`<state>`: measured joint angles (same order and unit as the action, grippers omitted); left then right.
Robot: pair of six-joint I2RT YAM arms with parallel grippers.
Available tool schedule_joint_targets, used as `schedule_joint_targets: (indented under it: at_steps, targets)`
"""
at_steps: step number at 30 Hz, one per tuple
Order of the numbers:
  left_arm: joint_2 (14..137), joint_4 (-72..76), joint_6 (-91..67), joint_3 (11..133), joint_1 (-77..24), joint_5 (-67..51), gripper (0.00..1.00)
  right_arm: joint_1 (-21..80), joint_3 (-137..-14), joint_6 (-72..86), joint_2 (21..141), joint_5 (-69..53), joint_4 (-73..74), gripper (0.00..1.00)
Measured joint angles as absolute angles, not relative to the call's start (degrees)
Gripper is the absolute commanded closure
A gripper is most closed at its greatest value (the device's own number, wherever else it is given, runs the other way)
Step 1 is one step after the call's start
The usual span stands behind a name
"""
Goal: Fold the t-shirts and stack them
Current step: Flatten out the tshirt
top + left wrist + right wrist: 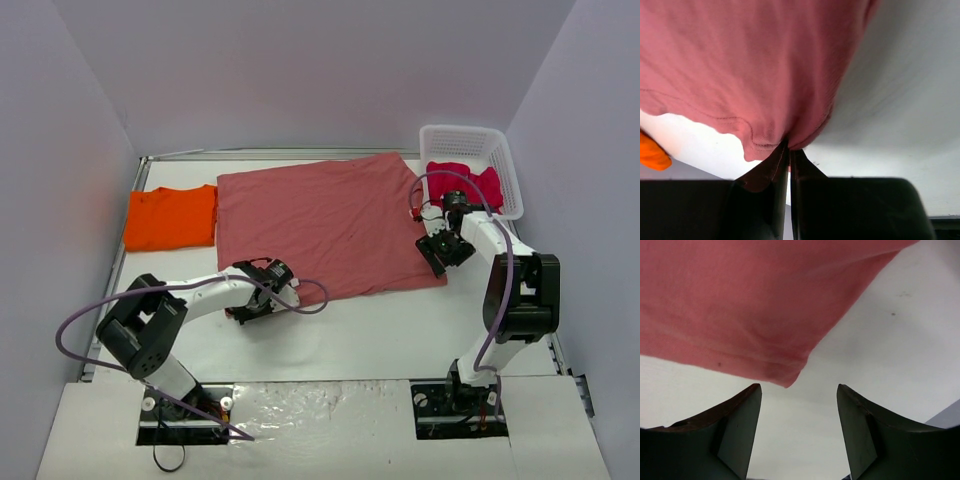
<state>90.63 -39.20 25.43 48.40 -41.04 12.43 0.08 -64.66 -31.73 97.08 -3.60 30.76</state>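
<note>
Where the arms meet the cloth: both sit low at the near edge of the brick-red t-shirt.
Left gripper: dark fingers pressed together on a puckered fold of the stitched hem, at the near left corner.
Right gripper: fingers spread with nothing between them, the shirt's near right corner just ahead.
Its cloth: soft knit, spread flat as a broad rectangle mid-table.
Orange t-shirt: folded flat, just beside the big shirt's left edge.
Crimson-pink t-shirt: crumpled, in the white slotted plastic basket at the far right.
Table: smooth, white.
</note>
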Motion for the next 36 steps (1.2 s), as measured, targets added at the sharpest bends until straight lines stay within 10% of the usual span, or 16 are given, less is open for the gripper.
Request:
schedule_joint_targets:
  at_steps: [12, 16, 24, 36]
  targets:
    - [88.27, -39.16, 25.28, 48.4, -39.94, 13.89, 0.98, -3.03, -65.34, -34.04, 103.13, -10.98, 36.84, 0.49]
    - [88.27, -39.13, 25.08, 48.4, -39.94, 13.89, 0.98, -3.73, -67.68, -34.79, 106.83, -11.53, 37.87, 0.77]
    - [88.12, -39.09, 24.86, 48.4, -39.94, 14.11, 0.98, -4.1, -69.32, -34.85, 108.09, -12.97, 38.06, 1.0]
    - [79.46, -43.77, 24.86, 51.33, -39.62, 15.05, 0.98, -4.1, -69.12, -39.68, 95.53, -15.2, 45.6, 1.0]
